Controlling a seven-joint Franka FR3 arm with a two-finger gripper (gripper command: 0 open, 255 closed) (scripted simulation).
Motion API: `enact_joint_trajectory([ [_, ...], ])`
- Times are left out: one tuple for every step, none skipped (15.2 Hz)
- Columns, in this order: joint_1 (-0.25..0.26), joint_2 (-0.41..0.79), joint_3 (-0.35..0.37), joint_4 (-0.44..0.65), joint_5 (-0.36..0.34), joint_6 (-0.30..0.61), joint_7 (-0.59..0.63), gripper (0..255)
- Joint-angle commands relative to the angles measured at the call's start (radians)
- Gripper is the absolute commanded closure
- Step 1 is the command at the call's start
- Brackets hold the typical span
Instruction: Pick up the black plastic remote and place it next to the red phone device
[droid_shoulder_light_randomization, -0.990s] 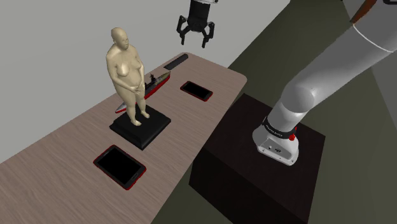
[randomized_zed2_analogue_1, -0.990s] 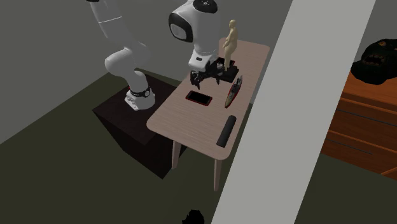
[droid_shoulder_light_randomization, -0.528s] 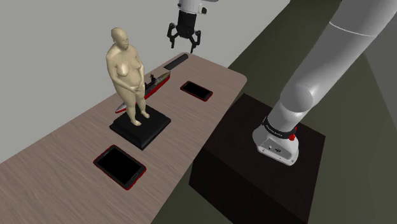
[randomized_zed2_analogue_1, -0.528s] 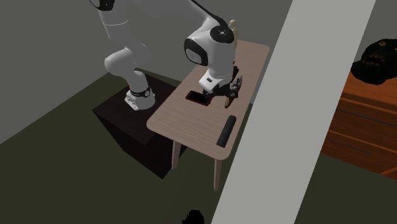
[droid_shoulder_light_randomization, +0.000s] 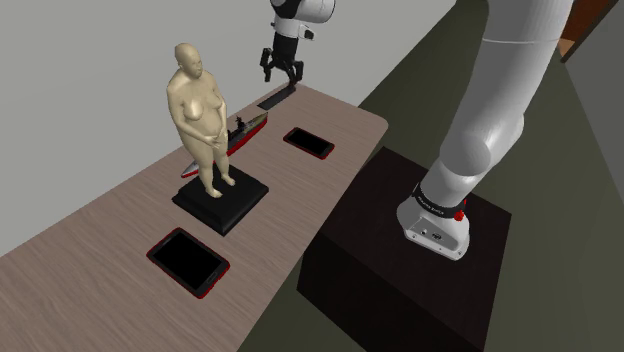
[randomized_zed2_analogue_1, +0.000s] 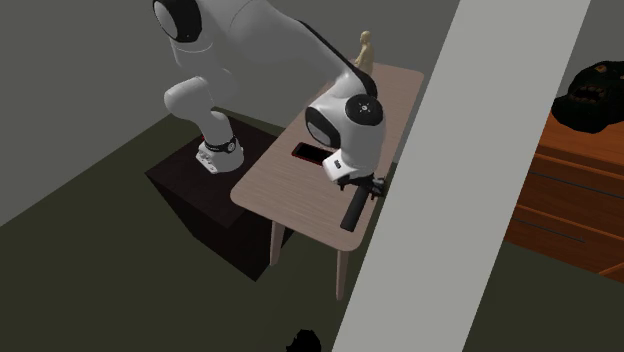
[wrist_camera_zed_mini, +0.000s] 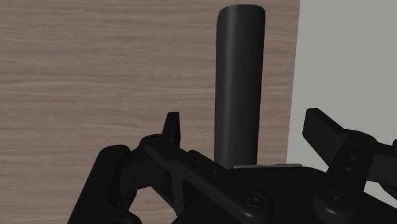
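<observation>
The black remote (droid_shoulder_light_randomization: 277, 97) lies at the far end of the wood-look table (droid_shoulder_light_randomization: 110, 220), close to the wall. My gripper (droid_shoulder_light_randomization: 281, 72) hangs just above it, open. In the wrist view the remote (wrist_camera_zed_mini: 238, 83) runs lengthwise between the spread fingertips (wrist_camera_zed_mini: 173, 127), nearer one of them, and neither touches it. The red-edged phone (droid_shoulder_light_randomization: 308, 142) lies flat a short way nearer the stand. From the second exterior view the gripper (randomized_zed2_analogue_1: 374, 188) sits over the far end of the remote (randomized_zed2_analogue_1: 355, 210), and the arm covers part of the phone (randomized_zed2_analogue_1: 305, 152).
A tan figure on a black base (droid_shoulder_light_randomization: 205, 125) stands mid-table, with a red model ship (droid_shoulder_light_randomization: 247, 130) lying between it and the remote. A red-edged tablet (droid_shoulder_light_randomization: 188, 261) lies at the near end. The dark stand (droid_shoulder_light_randomization: 400, 250) adjoins the table. A grey wall (randomized_zed2_analogue_1: 430, 170) borders the remote's side.
The gripper has travelled from above the phone to the table's far end and come down over the remote. It has stayed open, and nothing on the table has moved.
</observation>
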Motion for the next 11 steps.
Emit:
enact_joint_trajectory([
  [0.001,0.034,-0.006,0.017,0.003,0.018,0.028,0],
  [0.002,0.040,-0.005,0.012,0.004,0.029,0.028,0],
  [0.004,0.047,-0.004,0.008,0.005,0.041,0.027,0],
  [0.005,0.053,-0.003,0.003,0.006,0.052,0.027,0],
  [0.007,0.060,-0.003,-0.001,0.007,0.063,0.026,0],
  [0.008,0.067,-0.002,-0.005,0.008,0.075,0.026,0],
  [0.010,0.074,-0.001,-0.009,0.009,0.086,0.025,0],
  [0.011,0.078,0.000,-0.011,0.009,0.092,0.025,0],
  [0.011,0.078,0.000,-0.011,0.009,0.092,0.025,0],
  [0.011,0.078,0.000,-0.011,0.009,0.092,0.025,0],
  [0.011,0.078,0.000,-0.011,0.009,0.092,0.025,0],
])
